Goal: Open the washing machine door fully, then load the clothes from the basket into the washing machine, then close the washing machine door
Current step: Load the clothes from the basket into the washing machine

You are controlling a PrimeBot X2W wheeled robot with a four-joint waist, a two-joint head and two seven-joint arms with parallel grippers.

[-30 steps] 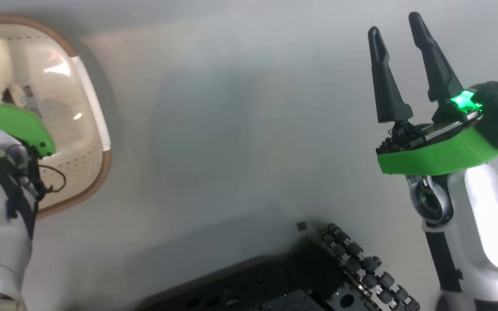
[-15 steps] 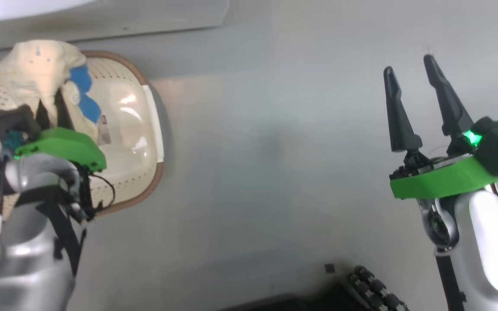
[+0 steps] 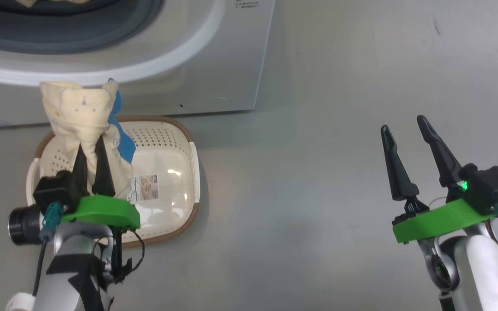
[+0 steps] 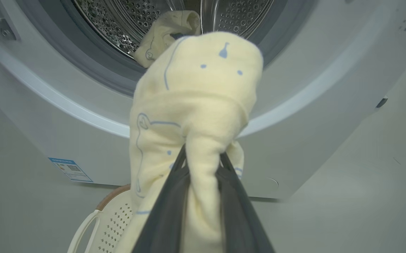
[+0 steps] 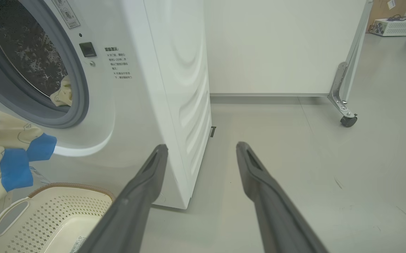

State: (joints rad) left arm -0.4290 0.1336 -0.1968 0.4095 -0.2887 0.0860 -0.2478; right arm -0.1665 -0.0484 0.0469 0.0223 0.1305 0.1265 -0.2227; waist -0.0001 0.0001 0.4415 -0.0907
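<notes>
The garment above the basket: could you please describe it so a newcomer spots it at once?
Before the white washing machine stands a cream basket. Above it, the left end effector pinches a cream-yellow garment. Unlike the cream piece in the drum, it is held aloft and shows a blue patch.

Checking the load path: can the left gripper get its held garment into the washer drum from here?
Probably yes: the left gripper holds the garment right before the open drum, nothing between them.

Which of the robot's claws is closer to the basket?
Left. The left gripper hangs over the basket, pinching a cream garment; the right gripper stands open well off to its side.
</notes>
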